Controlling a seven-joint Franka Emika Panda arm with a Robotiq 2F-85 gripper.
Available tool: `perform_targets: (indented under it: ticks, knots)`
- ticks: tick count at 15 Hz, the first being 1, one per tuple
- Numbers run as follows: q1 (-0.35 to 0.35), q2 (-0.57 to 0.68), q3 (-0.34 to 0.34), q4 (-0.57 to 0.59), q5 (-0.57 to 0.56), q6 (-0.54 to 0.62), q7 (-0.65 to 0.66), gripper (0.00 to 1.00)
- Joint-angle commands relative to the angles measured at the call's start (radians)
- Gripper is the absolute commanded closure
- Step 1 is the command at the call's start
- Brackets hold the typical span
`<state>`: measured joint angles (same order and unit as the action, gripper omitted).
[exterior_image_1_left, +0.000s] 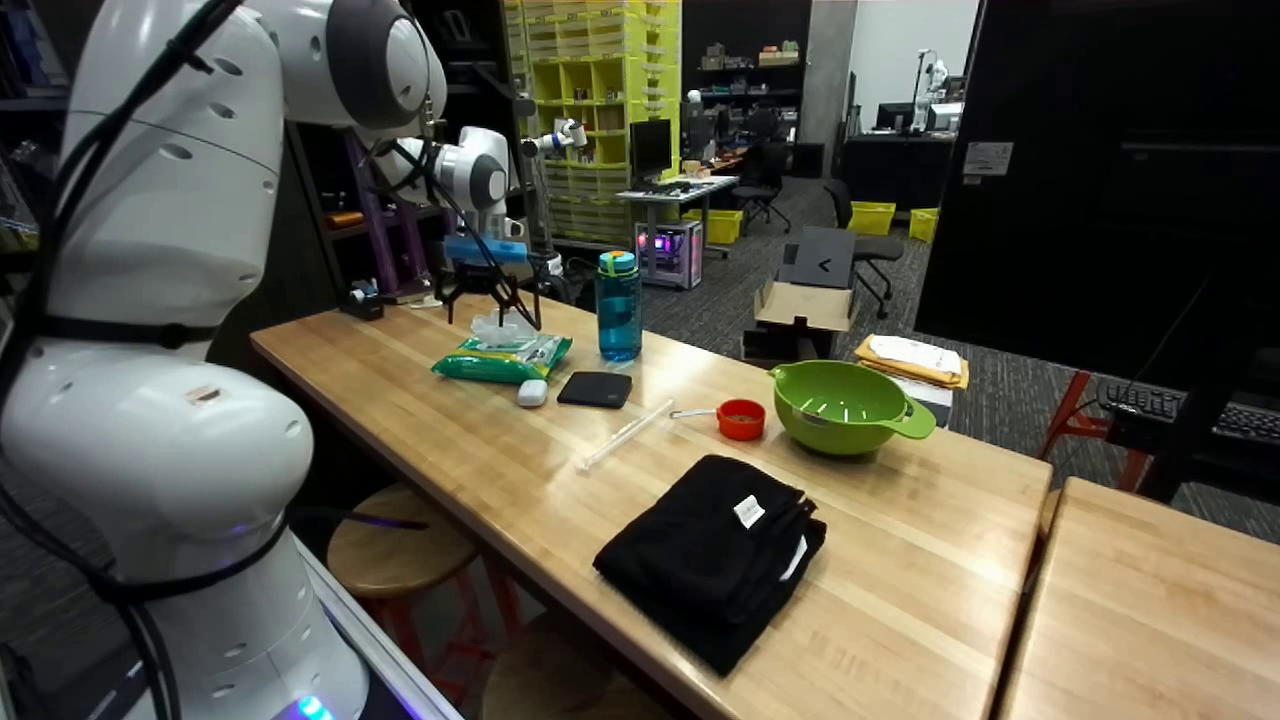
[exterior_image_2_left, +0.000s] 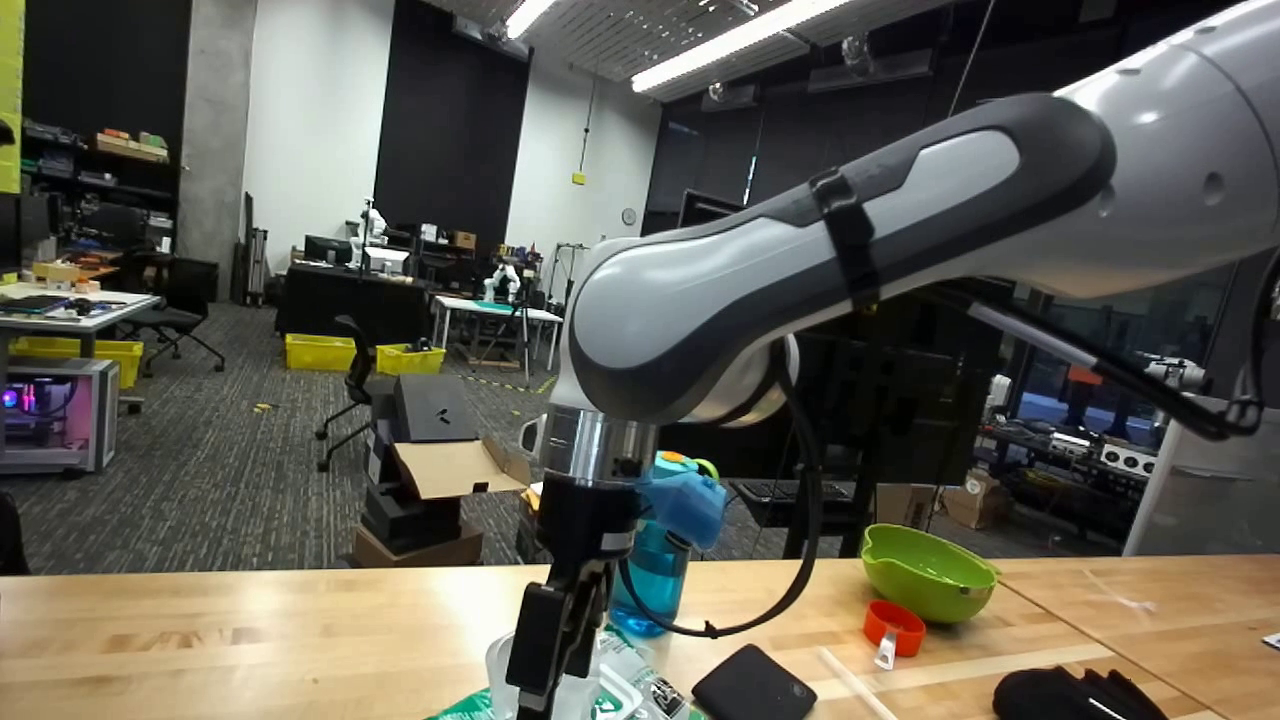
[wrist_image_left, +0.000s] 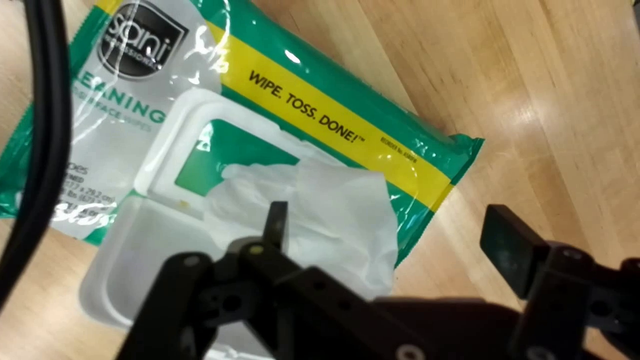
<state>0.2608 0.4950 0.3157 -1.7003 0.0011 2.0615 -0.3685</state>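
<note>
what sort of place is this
Most likely a robotics lab: another white robot arm stands in the background, along with a tall yellow shelf unit and a computer lit up inside.

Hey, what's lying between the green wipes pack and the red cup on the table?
Going from the green wipes pack to the red cup: a flat black case, then a thin pale rod. Both exterior views show them.

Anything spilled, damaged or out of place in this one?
Nothing looks spilled or damaged. What stands out most is the wipes pack: its lid is flipped open, with a crumpled wipe bunched up and exposed below the open gripper. That looks untidy rather than faulty.
</note>
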Motion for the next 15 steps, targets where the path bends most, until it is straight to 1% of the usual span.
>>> perform_targets:
  ticks: [1, 3, 4, 5, 7, 8, 9, 10, 11, 12, 15]
  knots:
    - [0.012, 0.006, -0.006, 0.02, -0.015, -0.033, -0.012, 0.22]
    - [0.012, 0.006, -0.007, 0.021, -0.019, -0.035, -0.016, 0.36]
    - [0.012, 0.005, -0.007, 0.021, -0.02, -0.036, -0.018, 0.28]
    - [0.012, 0.005, -0.008, 0.022, -0.022, -0.036, -0.019, 0.12]
    - [0.013, 0.005, -0.009, 0.025, -0.026, -0.037, -0.021, 0.04]
    - [0.013, 0.005, -0.01, 0.026, -0.029, -0.038, -0.022, 0.03]
    - [0.013, 0.006, -0.01, 0.028, -0.03, -0.039, -0.022, 0.37]
    - [0.013, 0.006, -0.01, 0.03, -0.03, -0.04, -0.023, 0.34]
    - [0.013, 0.007, -0.01, 0.031, -0.031, -0.042, -0.023, 0.35]
    - [0.013, 0.008, -0.01, 0.033, -0.032, -0.044, -0.024, 0.4]
    - [0.013, 0.008, -0.011, 0.035, -0.033, -0.045, -0.024, 0.63]
